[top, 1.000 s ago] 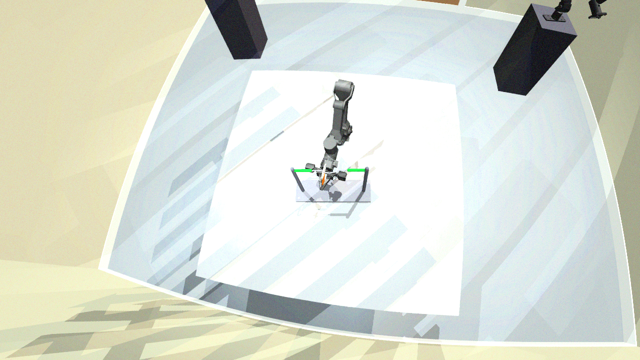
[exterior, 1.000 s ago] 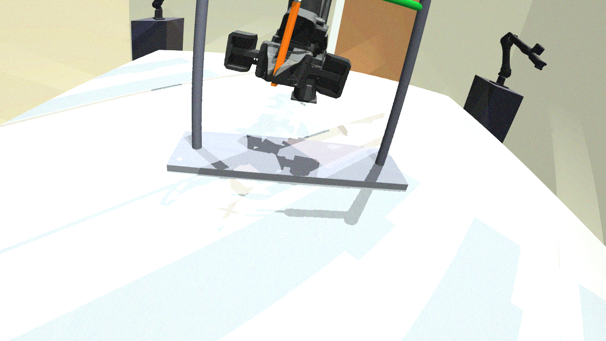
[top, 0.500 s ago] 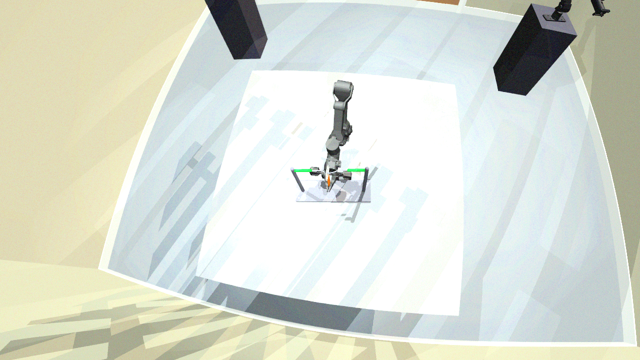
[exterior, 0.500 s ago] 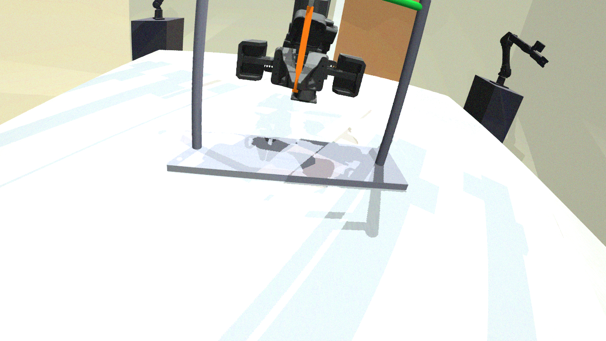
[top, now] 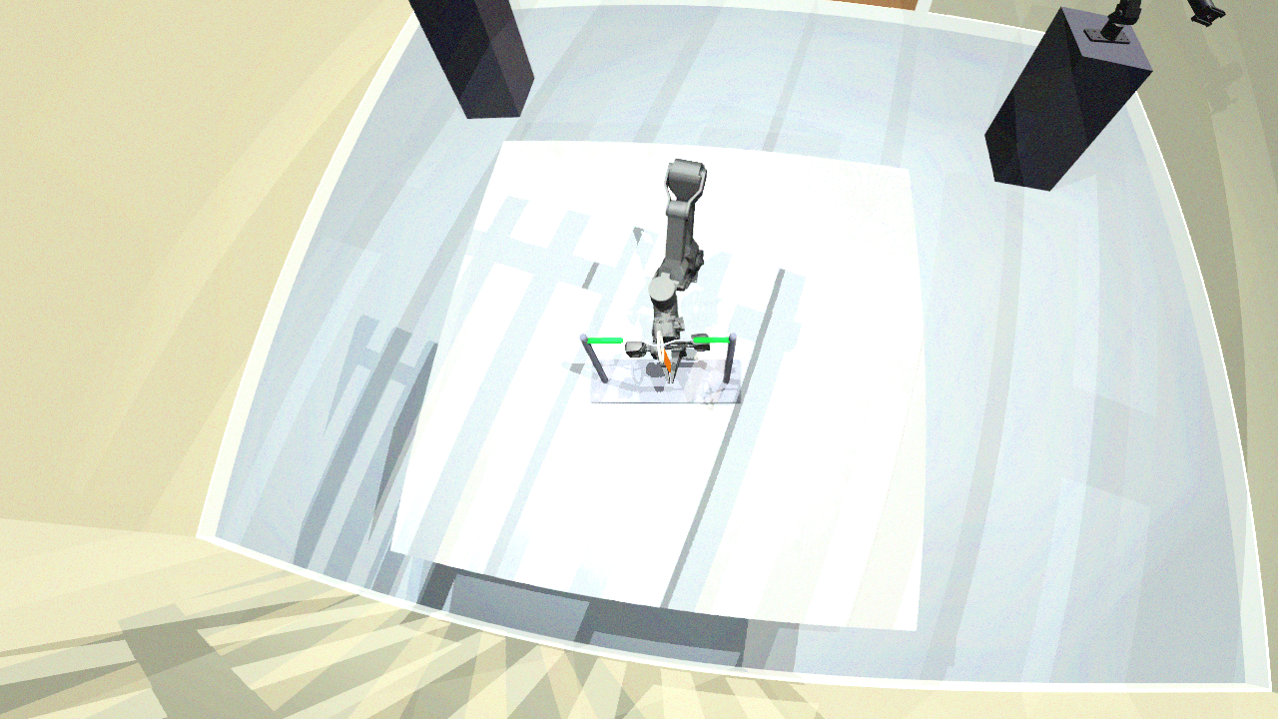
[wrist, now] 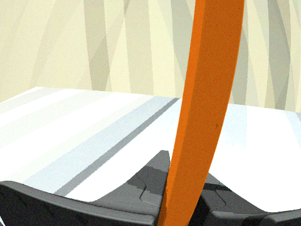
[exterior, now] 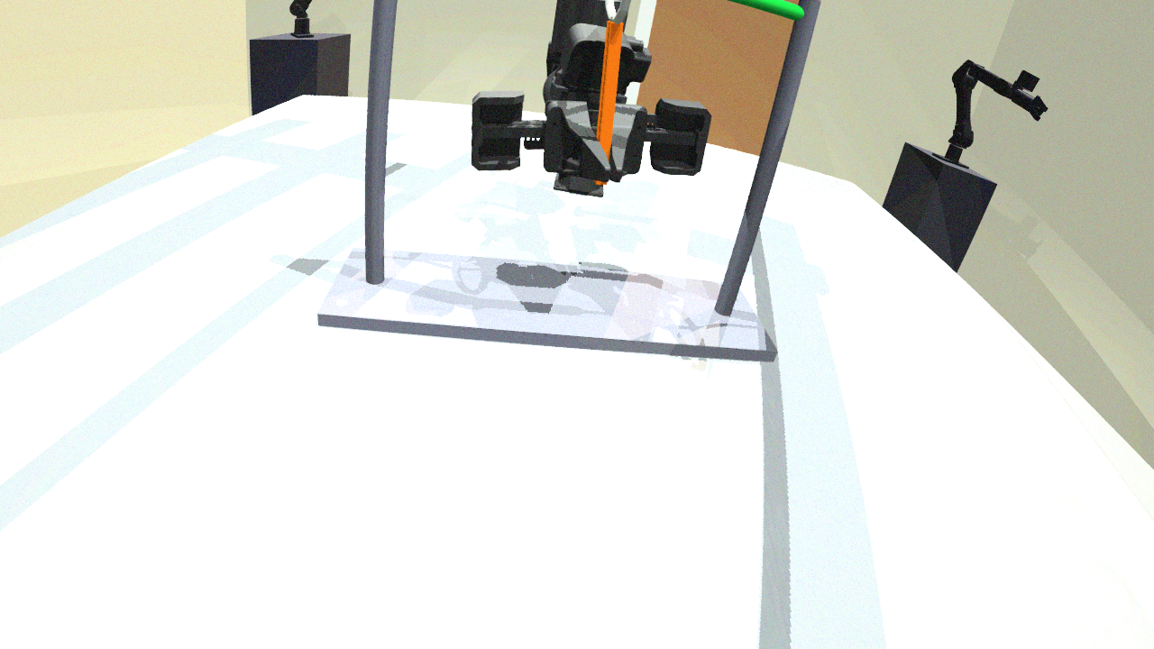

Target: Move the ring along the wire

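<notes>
Ring (top: 660,344) rides mid-wire, between the two green ends (top: 604,340) (top: 713,340); my gripper (wrist: 170,159) is clamped on its orange handle (wrist: 205,109). I judge the traverse about half done: reaching the 3 o'clock post (top: 730,358), release and retreat remain. White table (exterior: 484,484); dark pedestals (top: 1063,98) at 1 and 11 o'clock.

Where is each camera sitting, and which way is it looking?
Top: high overhead, looking down at the table, the whole arm, both posts and green wire ends.
Exterior: low at the table's front, facing the posts; the gripper hangs between them.
Wrist: on the arm, looking past its fingers clamping the orange handle.
All three show the orange handle.
</notes>
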Controlling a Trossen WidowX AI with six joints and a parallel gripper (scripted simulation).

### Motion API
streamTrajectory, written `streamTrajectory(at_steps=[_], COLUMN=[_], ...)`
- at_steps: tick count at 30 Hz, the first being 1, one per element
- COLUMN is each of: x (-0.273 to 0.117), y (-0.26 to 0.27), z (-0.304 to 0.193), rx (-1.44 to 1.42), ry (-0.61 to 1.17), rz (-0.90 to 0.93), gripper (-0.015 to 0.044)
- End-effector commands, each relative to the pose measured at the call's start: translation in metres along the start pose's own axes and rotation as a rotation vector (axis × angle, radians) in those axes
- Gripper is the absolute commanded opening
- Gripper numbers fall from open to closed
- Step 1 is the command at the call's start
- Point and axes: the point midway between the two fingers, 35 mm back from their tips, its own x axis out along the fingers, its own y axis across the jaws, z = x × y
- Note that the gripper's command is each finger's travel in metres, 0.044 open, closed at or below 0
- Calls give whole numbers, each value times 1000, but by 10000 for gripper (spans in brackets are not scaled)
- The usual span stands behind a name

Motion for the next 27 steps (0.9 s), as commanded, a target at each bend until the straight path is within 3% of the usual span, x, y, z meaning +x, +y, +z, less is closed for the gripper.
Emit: streamTrajectory(at_steps=[1,13,27], x=[-4,-11,-14], y=[4,13,21], z=[5,5,5], rx=[4,-32,-75], ry=[12,53,47], rz=[39,164,133], gripper=[-150,-150,-150])
